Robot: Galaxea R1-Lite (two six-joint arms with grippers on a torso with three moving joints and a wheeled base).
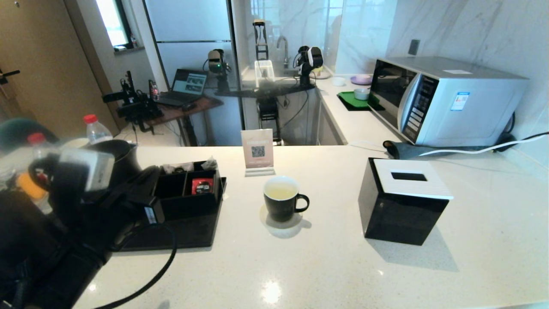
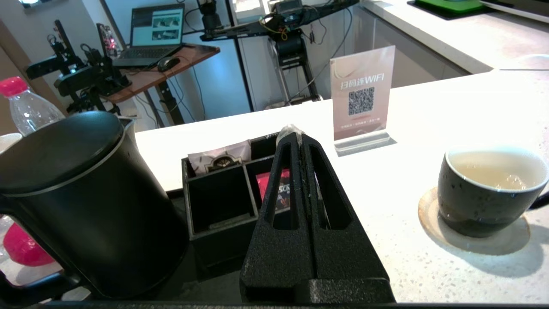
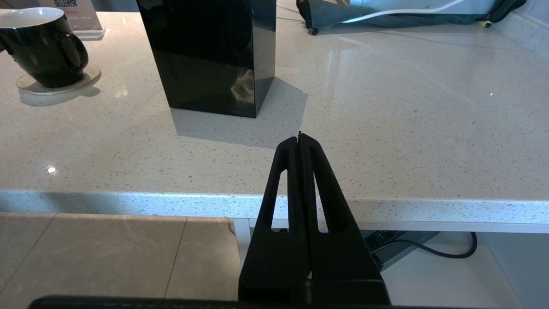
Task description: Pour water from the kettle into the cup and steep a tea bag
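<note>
Cup (image 1: 282, 200) of pale liquid on a coaster, mid-surface, before a "WIFI" QR sign (image 2: 361, 98). Kettle (image 2: 81, 201) at left. Left gripper (image 2: 299, 139) and right gripper (image 3: 300, 137): fingers closed, empty.

Head high, wrists low; share cup (image 1: 281, 198).

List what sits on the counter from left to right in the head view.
kettle → compartment organizer → WiFi sign → cup → tissue box → microwave
</note>
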